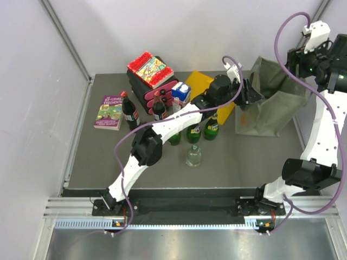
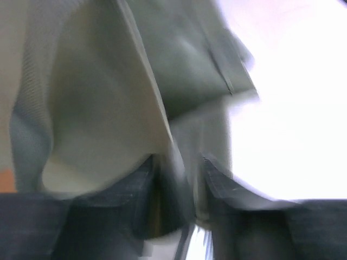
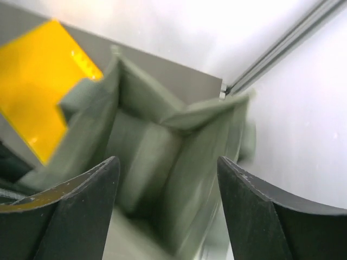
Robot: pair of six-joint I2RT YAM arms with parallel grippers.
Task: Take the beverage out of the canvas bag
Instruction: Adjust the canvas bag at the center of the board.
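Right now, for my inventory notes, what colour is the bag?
The bag is plain olive green, clearest in the top external view.

The left arm (image 1: 162, 125) and right arm (image 1: 325, 142) share white link shells joined by bulky black joint housings. A purple cable (image 1: 125, 142) loops along each. Black bases (image 1: 104, 206) sit bolted at the near edge of the table (image 1: 244, 168). The fingers (image 3: 81, 211) are dark grey, broad and curved.

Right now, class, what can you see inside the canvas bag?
Looking down into the canvas bag, only its own green cloth walls and folds show, and nothing else is visible. The lower corners are blurred and hidden by sagging cloth, so their contents cannot be told.
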